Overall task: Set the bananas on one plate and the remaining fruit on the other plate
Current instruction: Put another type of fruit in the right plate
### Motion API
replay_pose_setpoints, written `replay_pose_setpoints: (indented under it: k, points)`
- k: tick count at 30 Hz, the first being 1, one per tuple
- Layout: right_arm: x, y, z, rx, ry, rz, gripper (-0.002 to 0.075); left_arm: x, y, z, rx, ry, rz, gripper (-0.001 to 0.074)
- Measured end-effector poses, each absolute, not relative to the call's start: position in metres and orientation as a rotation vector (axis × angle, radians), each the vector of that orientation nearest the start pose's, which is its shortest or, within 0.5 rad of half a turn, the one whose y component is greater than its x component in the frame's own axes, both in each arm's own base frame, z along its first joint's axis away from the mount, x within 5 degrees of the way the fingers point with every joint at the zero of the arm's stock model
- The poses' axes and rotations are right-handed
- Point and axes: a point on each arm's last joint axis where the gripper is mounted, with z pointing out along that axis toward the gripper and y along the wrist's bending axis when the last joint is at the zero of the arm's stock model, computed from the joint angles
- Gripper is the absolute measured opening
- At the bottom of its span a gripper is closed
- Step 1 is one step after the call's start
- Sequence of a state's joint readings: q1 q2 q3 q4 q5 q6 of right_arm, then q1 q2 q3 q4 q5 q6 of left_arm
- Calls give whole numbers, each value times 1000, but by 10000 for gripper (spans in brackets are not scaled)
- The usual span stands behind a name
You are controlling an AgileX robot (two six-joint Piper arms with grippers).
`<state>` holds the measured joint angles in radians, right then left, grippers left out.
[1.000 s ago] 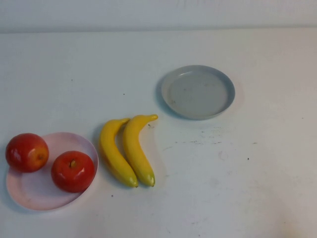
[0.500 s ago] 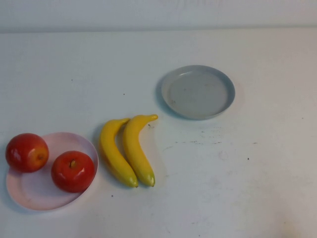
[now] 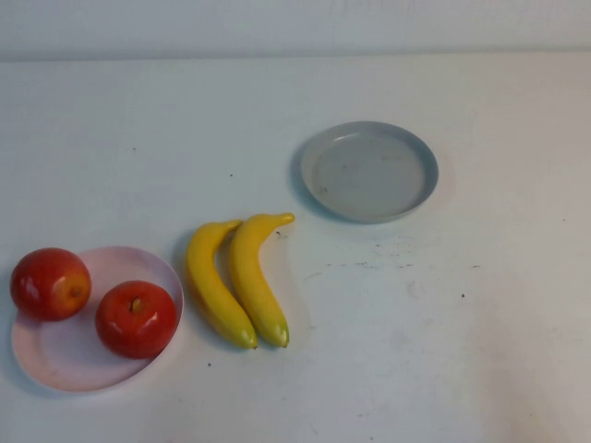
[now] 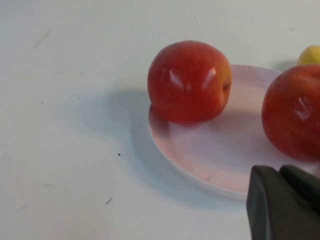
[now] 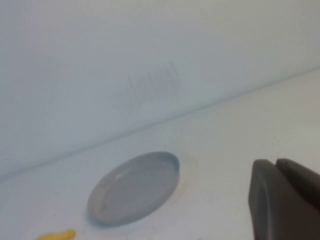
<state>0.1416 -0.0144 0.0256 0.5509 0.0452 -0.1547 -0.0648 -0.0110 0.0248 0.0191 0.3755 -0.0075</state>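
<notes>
Two red apples (image 3: 50, 283) (image 3: 136, 318) sit on the pale pink plate (image 3: 65, 355) at the front left; the left one rests on its rim. Two yellow bananas (image 3: 214, 281) (image 3: 254, 277) lie side by side on the table just right of that plate. The grey plate (image 3: 369, 175) stands empty farther back, right of centre. Neither gripper shows in the high view. My left gripper (image 4: 280, 170) is shut and empty, close to the pink plate (image 4: 210, 155) and both apples (image 4: 189, 81) (image 4: 292, 112). My right gripper (image 5: 275, 162) is shut and empty, well away from the grey plate (image 5: 134, 187).
The white table (image 3: 443, 314) has faint scuff marks in front of the grey plate. A white wall (image 3: 295, 23) runs along the table's far edge. A banana tip shows in the left wrist view (image 4: 310, 54) and in the right wrist view (image 5: 56, 234).
</notes>
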Motion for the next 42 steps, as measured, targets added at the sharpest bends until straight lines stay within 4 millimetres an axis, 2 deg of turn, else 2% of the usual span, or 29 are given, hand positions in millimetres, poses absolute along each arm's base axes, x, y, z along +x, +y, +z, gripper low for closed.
replay_pose_setpoints:
  k: [4,8,11,14,20,24,27,31,37,42]
  points:
    - [56,7,207,271,1471,500,-17,52,-3,172,65,1872,-31,2]
    - [54,11,214,306,1500,602,-17,52,-3,172,65,1872,-31,2]
    - [56,20,235,248,1614,656,-17,52,-3,172,65,1872,-31,2]
    - [64,32,255,166,1822,703,-17,52,-3,172,65,1872,-31,2]
    - [104,50,278,-12,2304,678,-17,52,-3,172,65,1872,-31,2]
    - [144,54,276,-108,2575,582,-17,52,-3,172,64,1872,-32,2]
    - [172,62,275,-204,2684,522,-17,52,-3,172,64,1872,-32,2]
    - [209,94,278,-344,2743,483,-17,52,-3,172,64,1872,-32,2]
    - [251,172,276,-570,2784,401,-17,52,-3,172,64,1872,-32,2]
    - [275,235,275,-714,2763,432,-6,52,-3,172,64,1872,-32,2]
